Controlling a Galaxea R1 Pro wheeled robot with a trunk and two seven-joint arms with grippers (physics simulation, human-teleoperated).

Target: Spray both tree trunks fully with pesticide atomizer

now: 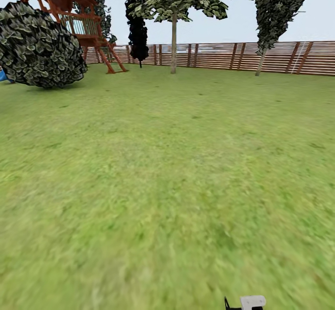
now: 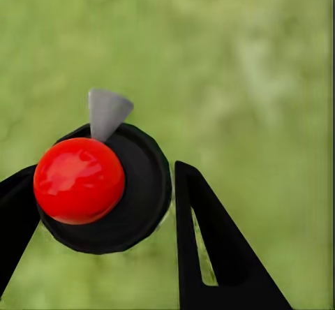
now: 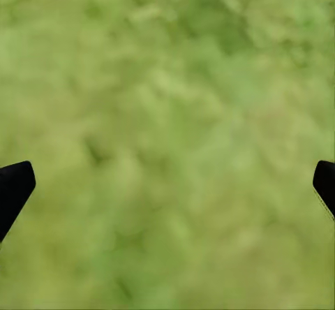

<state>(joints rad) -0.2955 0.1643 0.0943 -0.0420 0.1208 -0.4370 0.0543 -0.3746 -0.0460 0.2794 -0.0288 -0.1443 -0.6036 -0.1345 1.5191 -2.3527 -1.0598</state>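
While our left gripper (image 2: 105, 233) grips the atomizer (image 2: 105, 191) between its jaws over grass (image 2: 265, 79), our right gripper's (image 3: 167, 184) jaws gape wide, empty.

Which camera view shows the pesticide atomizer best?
The left wrist view: the pesticide atomizer, with red ball top and grey nozzle, sits between the left gripper fingers. The head view and right wrist view give grass.

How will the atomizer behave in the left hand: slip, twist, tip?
The atomizer sits between the left hand's fingers. Its black body looks round, so it may twist in the grip. The glossy red cap looks smooth, probably slippery if touched. It seems rigid; weight is hard to judge.
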